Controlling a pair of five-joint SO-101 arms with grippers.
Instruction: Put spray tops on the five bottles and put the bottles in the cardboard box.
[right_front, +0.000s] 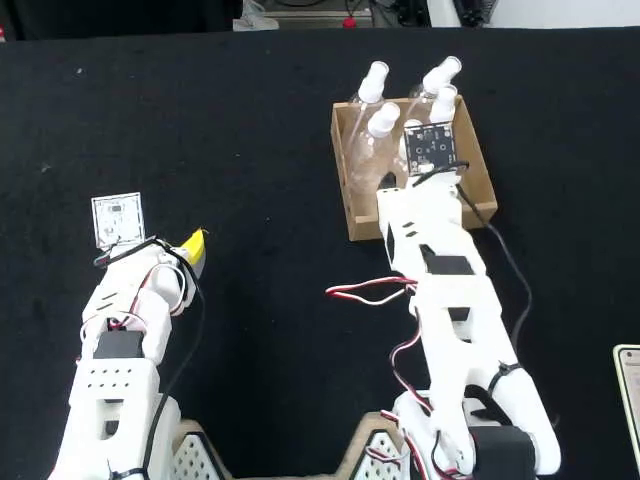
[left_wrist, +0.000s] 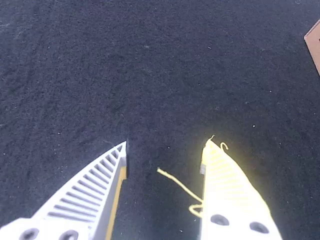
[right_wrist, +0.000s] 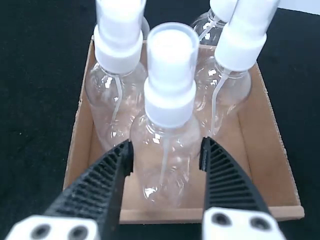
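- The right gripper is down in the cardboard box, which sits just right of centre on the far side of the black table. Its jaws flank the near bottle and seem to press on both of its sides.
- That bottle stands upright in the box with its spray top already on. More capped bottles stand just beyond it, one far left and one far right.
- I count five spray tops.
- The left gripper hangs over bare table on the near left. Its jaws are spread and hold nothing.
- The step in hand looks like setting this bottle into the box, so the task is near its end.
- Next, the right jaws should part without tipping the bottle. The arm should then lift straight up to clear the neighbouring tops.
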